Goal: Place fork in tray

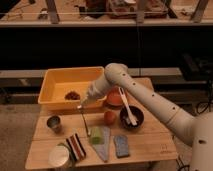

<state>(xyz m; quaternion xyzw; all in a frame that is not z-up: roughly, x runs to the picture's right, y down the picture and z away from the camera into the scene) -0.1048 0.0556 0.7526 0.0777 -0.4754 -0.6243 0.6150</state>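
Note:
The fork is a slim dark utensil hanging nearly upright from my gripper, its lower end over the table between the metal cup and the green item. My gripper is shut on the fork's top end, just in front of the near wall of the yellow-orange tray. The tray stands at the table's back left and holds a small dark-red lump. My arm reaches in from the right, over the orange bowl.
A metal cup stands left of the fork. An orange bowl, an orange fruit and a dark bowl with a white utensil lie to the right. A green item, blue sponge, striped item and white round lid sit in front.

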